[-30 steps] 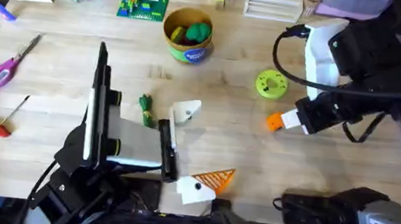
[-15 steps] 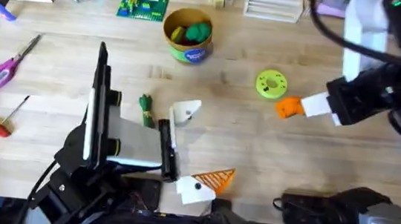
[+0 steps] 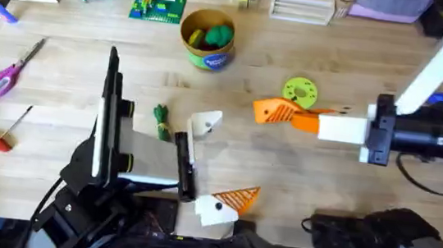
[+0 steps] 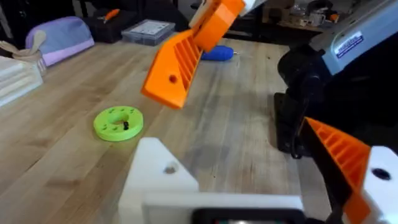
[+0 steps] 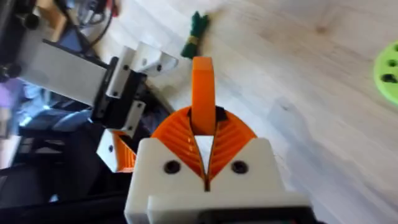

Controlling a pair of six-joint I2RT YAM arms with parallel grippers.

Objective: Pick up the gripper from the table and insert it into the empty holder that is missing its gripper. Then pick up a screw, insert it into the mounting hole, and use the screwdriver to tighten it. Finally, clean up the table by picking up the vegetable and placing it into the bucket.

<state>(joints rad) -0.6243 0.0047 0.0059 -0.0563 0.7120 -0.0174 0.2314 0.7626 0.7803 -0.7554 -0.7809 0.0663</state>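
In the overhead view we see the empty holder (image 3: 205,123) just left of centre, on the left gripper (image 3: 211,162), whose state we cannot tell. The right gripper (image 3: 308,122), reaching in from the right edge, is clamped on the gripper (image 3: 275,111). The orange tip points left at the holder, not yet touching it.

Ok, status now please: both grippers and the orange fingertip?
Right gripper shut on orange fingertip, above table beside green disc. Left gripper resting, empty holder bare. Path clear.
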